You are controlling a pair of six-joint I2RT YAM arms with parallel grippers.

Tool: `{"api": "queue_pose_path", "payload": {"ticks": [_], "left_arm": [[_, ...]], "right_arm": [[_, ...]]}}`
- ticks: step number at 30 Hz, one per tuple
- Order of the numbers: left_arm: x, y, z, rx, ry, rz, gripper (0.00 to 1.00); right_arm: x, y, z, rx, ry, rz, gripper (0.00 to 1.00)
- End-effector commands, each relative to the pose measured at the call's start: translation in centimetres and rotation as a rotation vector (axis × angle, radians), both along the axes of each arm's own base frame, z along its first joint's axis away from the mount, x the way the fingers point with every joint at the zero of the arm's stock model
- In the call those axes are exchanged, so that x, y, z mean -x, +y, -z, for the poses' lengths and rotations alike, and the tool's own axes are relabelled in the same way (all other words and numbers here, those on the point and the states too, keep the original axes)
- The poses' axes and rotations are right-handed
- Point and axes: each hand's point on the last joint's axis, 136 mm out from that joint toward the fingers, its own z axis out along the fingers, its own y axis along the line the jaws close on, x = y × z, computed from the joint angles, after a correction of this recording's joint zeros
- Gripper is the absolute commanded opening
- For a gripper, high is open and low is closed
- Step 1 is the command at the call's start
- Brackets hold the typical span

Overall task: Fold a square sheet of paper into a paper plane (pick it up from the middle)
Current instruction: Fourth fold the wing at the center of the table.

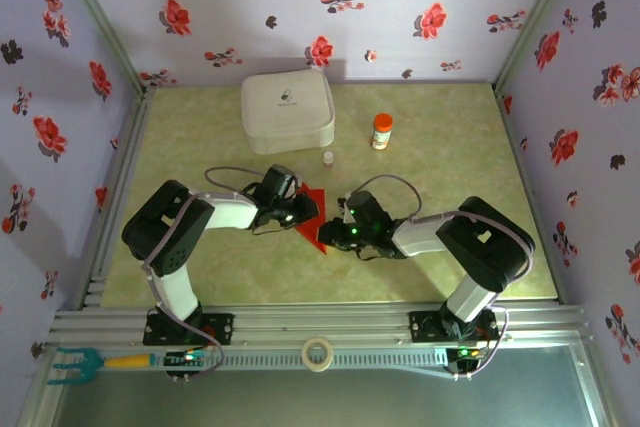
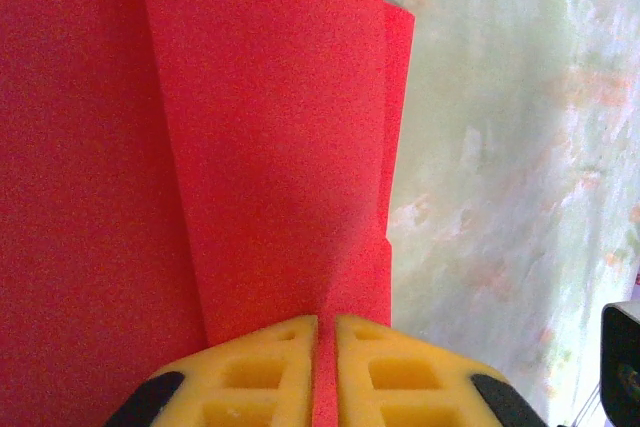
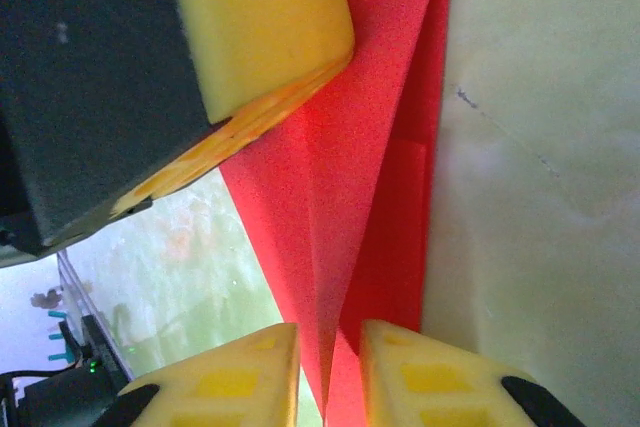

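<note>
On table (image 1: 450, 257), frame centre from above: paper (image 1: 312, 227), creased into a narrow layered wedge. Left gripper is just closing on its fold. Round the ridge, right gripper (image 3: 330, 377) stands slightly parted. Risk: no firm pinch yet, so layers may spring, wedge pivot, crease drift.

My two arms are bent low with their elbows out. The forearms reach inward, so the wrists nearly meet midway between the bases. My left gripper (image 1: 300, 209) (image 2: 326, 325) is just closing on the red paper (image 2: 270, 147), its pads almost touching. My right gripper (image 1: 338, 231) (image 3: 330, 337) faces it closely. Its fingers (image 3: 250, 367) stand a little apart, and the paper's fold runs between them.
</note>
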Motion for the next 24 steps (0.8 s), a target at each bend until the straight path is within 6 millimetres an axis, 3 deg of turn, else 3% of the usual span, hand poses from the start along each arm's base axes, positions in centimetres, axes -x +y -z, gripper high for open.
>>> {"api": "queue_pose_path", "payload": {"ticks": [1,24], "left_arm": [[1.14,0.94,1.66,-0.046,0.057,-0.009,0.14],[1.62,1.09,2.03,-0.014,0.067,-0.067,0.12]], "right_arm": [[1.54,-2.18,2.48,0.145,0.046,-0.016,0.19],[2.54,-2.03,2.43,0.087,0.082,-0.027,0.11]]}}
